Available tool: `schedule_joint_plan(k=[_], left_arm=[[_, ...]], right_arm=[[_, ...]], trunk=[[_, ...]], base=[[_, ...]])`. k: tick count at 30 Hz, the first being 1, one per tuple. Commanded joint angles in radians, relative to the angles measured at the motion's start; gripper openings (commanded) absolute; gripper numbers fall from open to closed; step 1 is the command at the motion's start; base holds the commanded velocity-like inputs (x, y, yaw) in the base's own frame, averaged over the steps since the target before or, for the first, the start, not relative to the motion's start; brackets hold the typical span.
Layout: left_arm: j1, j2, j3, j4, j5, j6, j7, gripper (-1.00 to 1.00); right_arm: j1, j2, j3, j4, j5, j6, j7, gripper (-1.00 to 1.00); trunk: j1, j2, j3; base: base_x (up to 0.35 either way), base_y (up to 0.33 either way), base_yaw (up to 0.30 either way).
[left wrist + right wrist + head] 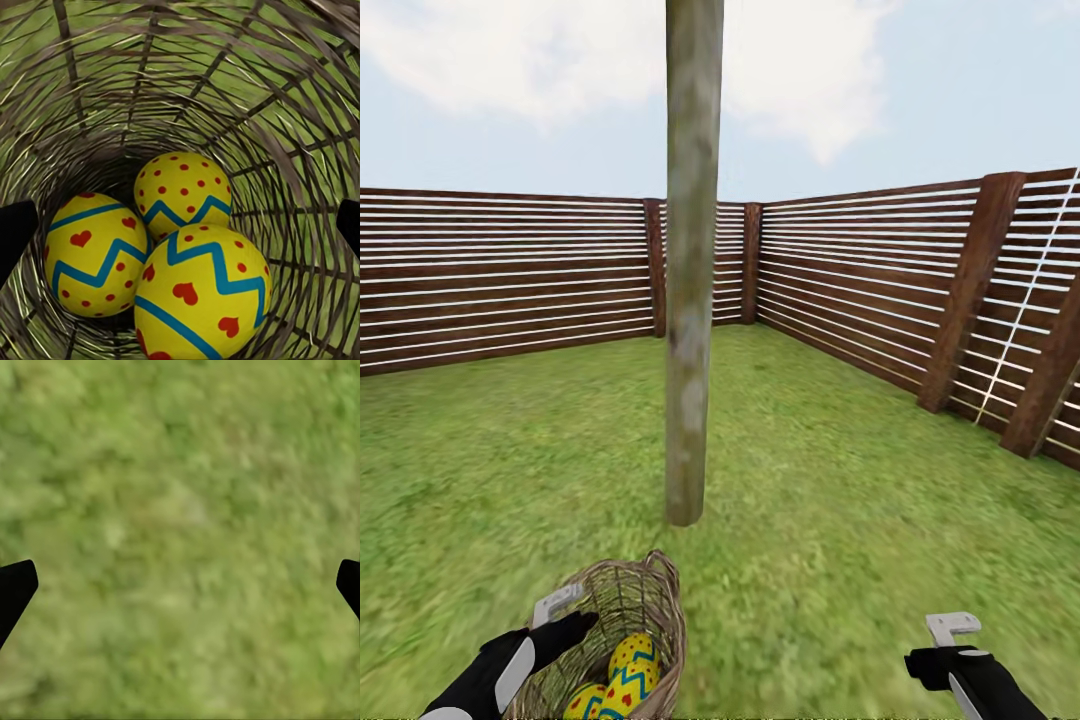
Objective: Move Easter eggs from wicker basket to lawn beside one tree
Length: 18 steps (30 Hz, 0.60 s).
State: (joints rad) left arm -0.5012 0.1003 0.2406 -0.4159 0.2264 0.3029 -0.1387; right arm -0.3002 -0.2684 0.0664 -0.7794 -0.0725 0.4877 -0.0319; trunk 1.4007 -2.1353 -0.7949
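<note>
Crowding wicker basket [300, 127]: three Easter eggs [191, 255]

No legible text, label, brand, number or sign anywhere.

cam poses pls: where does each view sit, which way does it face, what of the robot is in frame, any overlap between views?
Head: looks forward and down at the tree, fence and lawn; both arms at bottom, left gripper at the wicker basket.
Left wrist: looks into the basket at the three Easter eggs; dark fingers at the edges.
Right wrist: faces grass; fingers apart.
Shared: head and left wrist both see eggs and basket.
</note>
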Motion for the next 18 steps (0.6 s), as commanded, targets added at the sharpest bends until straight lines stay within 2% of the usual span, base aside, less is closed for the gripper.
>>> schedule_joint_plan(k=[1,8,18], left_arm=[[0.0,-0.001,0.006,-0.001,0.005,0.008,-0.004,1.0],[0.0,-0.001,0.006,-0.001,0.005,0.008,-0.004,1.0],[0.0,-0.001,0.003,0.042,0.005,0.007,-0.004,1.0]], right_arm=[[0.0,-0.001,0.004,-0.001,-0.007,0.005,-0.003,1.0],[0.0,0.0,0.004,0.0,-0.007,0.005,-0.003,1.0],[0.0,0.0,0.004,0.0,-0.007,0.005,-0.003,1.0]], trunk=[[0.004,-0.008,-0.004],[0.031,-0.057,-0.026],[0.069,-0.127,-0.058]], base=[[0.0,0.0,0.0],[0.0,0.0,0.0],[0.0,0.0,0.0]])
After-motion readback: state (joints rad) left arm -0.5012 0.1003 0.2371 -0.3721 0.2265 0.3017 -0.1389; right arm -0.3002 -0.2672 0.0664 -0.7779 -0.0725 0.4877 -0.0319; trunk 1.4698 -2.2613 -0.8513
